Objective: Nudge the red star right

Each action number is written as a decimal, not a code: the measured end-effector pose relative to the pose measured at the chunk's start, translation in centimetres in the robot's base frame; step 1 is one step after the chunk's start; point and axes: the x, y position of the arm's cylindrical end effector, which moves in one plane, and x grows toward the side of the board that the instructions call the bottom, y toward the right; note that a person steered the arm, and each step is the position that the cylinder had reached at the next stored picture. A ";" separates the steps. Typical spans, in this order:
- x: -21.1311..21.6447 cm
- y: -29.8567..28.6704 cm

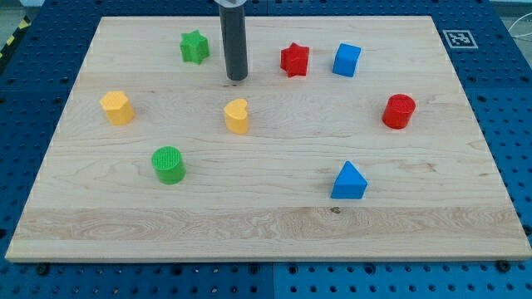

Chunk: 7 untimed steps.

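The red star (294,60) lies on the wooden board near the view's top, just right of centre. My tip (238,80) stands on the board to the star's left, about a block's width and a half away and slightly lower in the view. It touches no block. A blue cube (347,60) sits close to the star's right side, with a small gap between them.
A green star (194,46) lies left of the rod. A yellow heart-shaped block (237,115) is just below the tip. A yellow hexagonal block (117,107), green cylinder (169,164), blue triangle (349,181) and red cylinder (399,111) lie elsewhere on the board (266,224).
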 end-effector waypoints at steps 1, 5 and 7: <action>0.0 0.8; -2.3 5.5; -2.5 5.5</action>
